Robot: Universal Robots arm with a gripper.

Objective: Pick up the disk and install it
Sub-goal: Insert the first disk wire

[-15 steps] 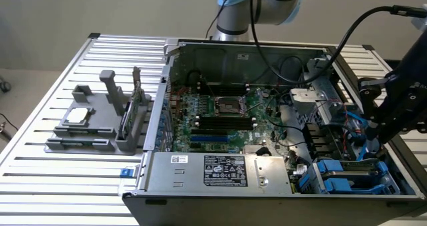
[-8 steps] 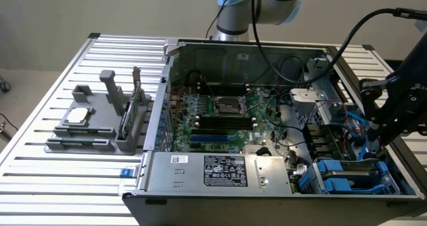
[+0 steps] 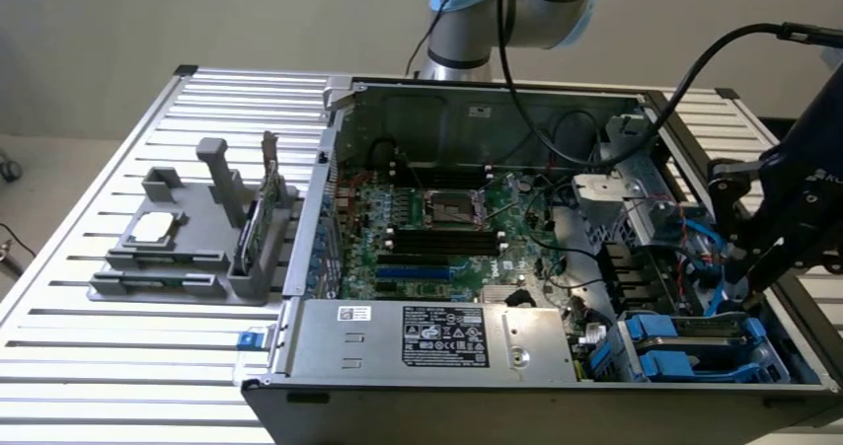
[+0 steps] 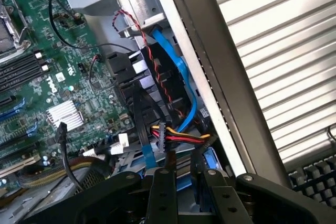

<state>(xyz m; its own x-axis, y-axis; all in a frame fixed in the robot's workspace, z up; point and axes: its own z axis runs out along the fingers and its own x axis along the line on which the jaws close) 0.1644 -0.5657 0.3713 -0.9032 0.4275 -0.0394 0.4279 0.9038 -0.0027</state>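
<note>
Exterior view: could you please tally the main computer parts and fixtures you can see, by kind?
Open black metal computer tower case: 1
Green motherboard: 1
Large grey labelled power-supply box: 1
Grey plastic holder stand: 1
Small square silver processor chip: 1
Total: 5

Plain beige wall (image 3: 197, 11), slatted alu table (image 3: 132, 366), tan floor (image 3: 53, 169) beyond, even light

Bright, even light; soft shadows
</note>
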